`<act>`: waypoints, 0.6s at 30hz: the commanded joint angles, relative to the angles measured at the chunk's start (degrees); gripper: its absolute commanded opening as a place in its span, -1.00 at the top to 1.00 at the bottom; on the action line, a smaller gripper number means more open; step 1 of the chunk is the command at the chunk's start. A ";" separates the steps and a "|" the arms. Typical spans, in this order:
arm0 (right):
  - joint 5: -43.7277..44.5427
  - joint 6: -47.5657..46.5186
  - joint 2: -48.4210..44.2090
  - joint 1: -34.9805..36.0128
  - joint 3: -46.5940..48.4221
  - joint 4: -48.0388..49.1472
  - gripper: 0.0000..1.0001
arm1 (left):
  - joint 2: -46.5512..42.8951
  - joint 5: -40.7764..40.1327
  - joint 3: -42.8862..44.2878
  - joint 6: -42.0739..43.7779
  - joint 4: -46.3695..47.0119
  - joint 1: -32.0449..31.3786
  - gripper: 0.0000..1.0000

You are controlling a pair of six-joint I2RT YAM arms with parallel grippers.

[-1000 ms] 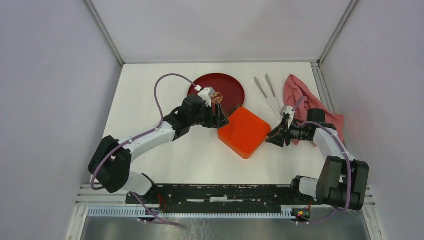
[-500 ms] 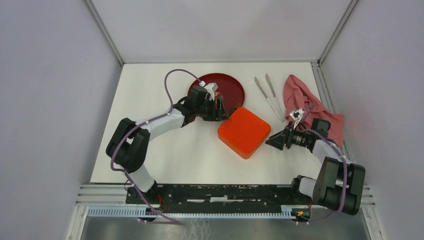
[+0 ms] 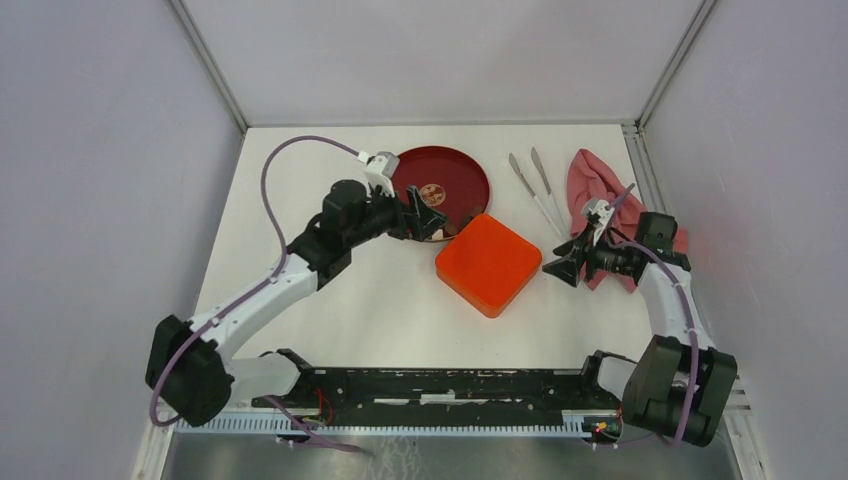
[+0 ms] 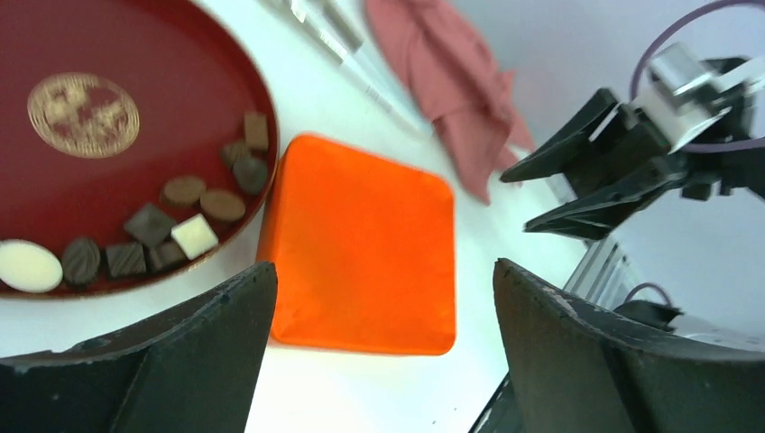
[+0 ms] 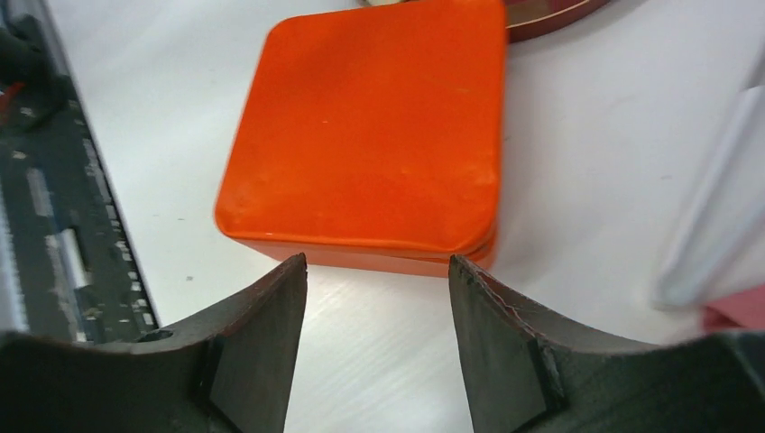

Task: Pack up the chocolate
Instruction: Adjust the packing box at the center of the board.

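**At the table's centre, a shut orange box with both arms facing it**

In the middle of the overhead view sits the orange box (image 3: 488, 264), lid on, turned like a diamond, its upper corner just beside the lower right rim of the dark red tray (image 3: 470, 170). The chocolates (image 4: 185, 221) lie loose in that tray, a mixed cluster of dark, milk and white pieces along the tray's edge nearest the box, at the left of the left wrist view. None shows outside the tray, and what the closed box holds cannot be seen.

The left gripper (image 3: 428, 222) hangs over the lower part of the tray, fingers spread wide and carrying nothing. The right gripper (image 3: 562, 268) sits right of centre, pointed at the box's right side, its fingers likewise apart and empty; in its own view the box's near edge lies squarely between them.

A closed box fits a stage before the sweets go in as well as one after a lid went back, though the pieces on the tray suggest packing remains. To handle the lid well, I would say the right fingers should meet it squarely on opposite edges.

Upper right lie metal tongs (image 3: 535, 188) and a pink cloth (image 3: 600, 185).
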 commanded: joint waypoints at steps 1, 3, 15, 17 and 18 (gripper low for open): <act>8.95 -4.69 -5.76 -0.79 4.18 0.01 -0.32 | -7.50 -2.03 0.81 -0.45 0.92 0.01 -0.91; 11.79 -2.40 -8.59 -0.90 4.86 3.38 -0.35 | -9.33 -2.35 1.42 -1.31 -0.93 0.03 -0.96; 7.37 -0.35 -9.79 -1.05 12.51 1.64 -0.44 | -15.28 -0.27 0.90 -4.60 -6.64 -0.06 -0.99; 2.73 1.79 -9.85 -1.00 9.41 2.71 -0.42 | -13.78 1.75 0.72 -4.97 -6.84 -0.09 -0.96; 0.15 3.37 -9.82 -1.05 7.67 4.08 -0.42 | -12.85 2.30 0.87 -4.95 -7.12 -0.17 -0.96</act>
